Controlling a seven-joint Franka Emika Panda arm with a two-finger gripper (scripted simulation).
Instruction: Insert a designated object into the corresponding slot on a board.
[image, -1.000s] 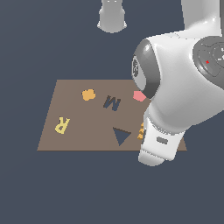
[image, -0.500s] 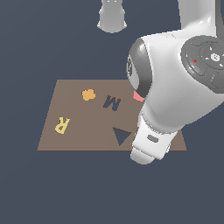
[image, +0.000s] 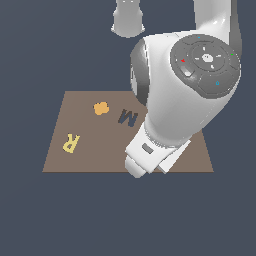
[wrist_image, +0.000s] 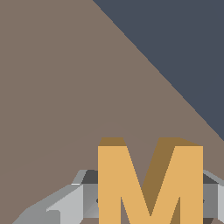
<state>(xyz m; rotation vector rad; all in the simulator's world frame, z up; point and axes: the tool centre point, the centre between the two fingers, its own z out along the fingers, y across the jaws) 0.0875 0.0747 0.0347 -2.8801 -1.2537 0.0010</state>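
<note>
Between the gripper's (wrist_image: 148, 199) fingers (wrist_image: 65, 205) stands the orange M (wrist_image: 150, 181), grey pads flanking both outer legs — whether they clamp it I cannot tell; it looks rigid, light, smooth-sided, probably best taken across those flat flanks; beneath lies the board (wrist_image: 57, 87), its M-shaped slot (image: 128, 117) well away from the hand.

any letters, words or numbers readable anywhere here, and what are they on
"M": the orange M block is itself that letter, seen in the wrist view between the gripper fingers.
"M": the dark M-shaped slot cut into the brown board.
"R": the yellow R piece seated in its slot in the board.
No printed words, numbers or brand marks show; the small coloured dots on the arm's round cap are not text.
</note>
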